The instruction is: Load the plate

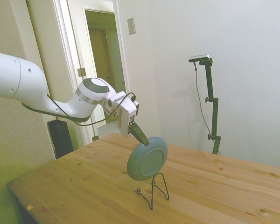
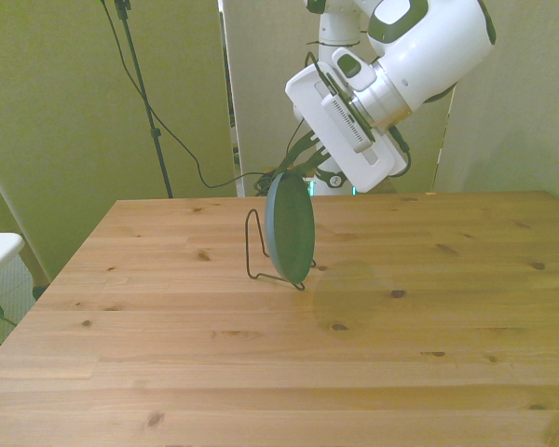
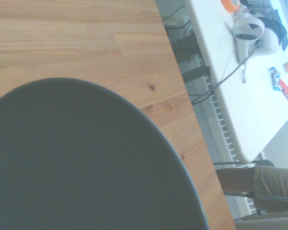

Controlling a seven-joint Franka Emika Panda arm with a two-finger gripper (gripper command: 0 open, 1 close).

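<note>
No brand, label or legible writing shows on anything here. The gripper (image 1: 142, 136) is closed on the upper rim of the plate (image 1: 147, 158), holding it on edge and tilted, with its lower rim in or just above the black wire stand (image 1: 155, 189) near the middle of the tabletop (image 1: 84, 182); whether plate and wire touch cannot be told. Bare wood lies open all round the stand, well clear of every edge, while the wrist view shows a white side table (image 3: 240, 91) with clutter beyond the edge and part of a person's leg (image 3: 240, 182).
</note>
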